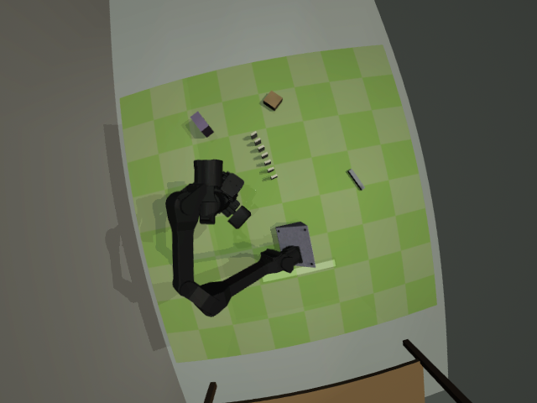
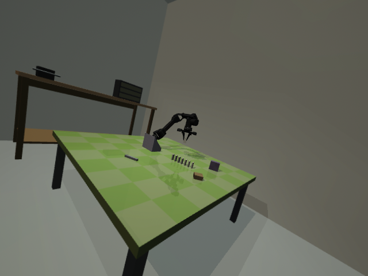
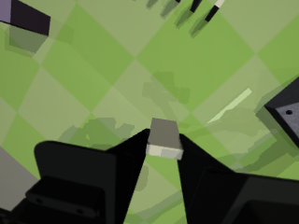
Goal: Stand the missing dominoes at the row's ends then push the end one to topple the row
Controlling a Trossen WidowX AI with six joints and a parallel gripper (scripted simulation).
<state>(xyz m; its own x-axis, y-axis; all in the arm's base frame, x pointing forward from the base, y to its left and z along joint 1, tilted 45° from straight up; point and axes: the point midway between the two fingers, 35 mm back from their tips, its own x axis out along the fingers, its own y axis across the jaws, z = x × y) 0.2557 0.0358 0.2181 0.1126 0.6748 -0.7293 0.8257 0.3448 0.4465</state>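
Note:
Several pale, dark-sided dominoes stand upright in a slanting, evenly spaced row. Part of the row also shows at the top edge of the wrist view. My gripper is shut on a single domino, grey-brown with a pale end face, between the fingertips. The gripper is raised well above the table, off to the arm side of the row, and touches none of the standing dominoes. In the top view the fingertips and held domino are hidden under the arm.
A purple block and a brown block sit beyond the row's far end. A thin grey bar lies off to one side. The arm's grey mount stands beside a pale strip.

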